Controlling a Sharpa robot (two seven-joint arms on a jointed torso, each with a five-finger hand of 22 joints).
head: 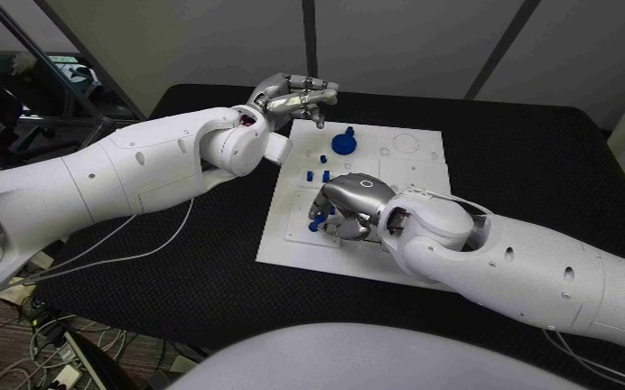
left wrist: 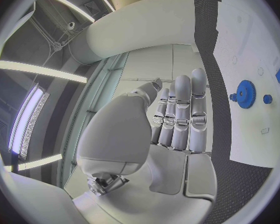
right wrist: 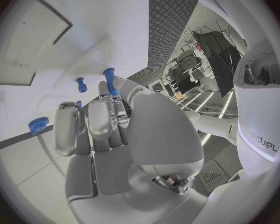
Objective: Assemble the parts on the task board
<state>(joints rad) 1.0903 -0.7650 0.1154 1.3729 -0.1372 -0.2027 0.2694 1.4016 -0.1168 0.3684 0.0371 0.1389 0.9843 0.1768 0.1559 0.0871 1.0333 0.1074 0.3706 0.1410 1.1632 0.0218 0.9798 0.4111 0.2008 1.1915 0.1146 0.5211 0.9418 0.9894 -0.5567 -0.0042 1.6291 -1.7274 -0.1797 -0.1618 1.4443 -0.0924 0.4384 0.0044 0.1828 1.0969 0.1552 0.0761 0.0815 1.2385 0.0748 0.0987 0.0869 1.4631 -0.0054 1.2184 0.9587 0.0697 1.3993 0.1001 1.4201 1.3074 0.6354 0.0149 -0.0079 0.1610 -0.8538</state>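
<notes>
The white task board (head: 391, 151) lies in the middle of the black table. A blue gear (head: 342, 143) (left wrist: 245, 93) stands on its far part, with small blue pegs (head: 324, 173) near it. My right hand (head: 349, 205) (right wrist: 109, 129) hangs low over the board's near-left part with its fingers curled down. It pinches a blue peg (right wrist: 110, 82) (head: 317, 221) at its fingertips. Another blue peg (right wrist: 81, 84) and a blue knob (right wrist: 38, 125) stand on the board beyond them. My left hand (head: 293, 97) (left wrist: 177, 114) is raised past the board's far-left corner, fingers straight and holding nothing.
The black table (head: 521, 164) runs wide to the right of the board and behind it. Cables (head: 117, 246) trail off the table's left side. Round and rectangular recesses (head: 406, 144) mark the board's far-right part.
</notes>
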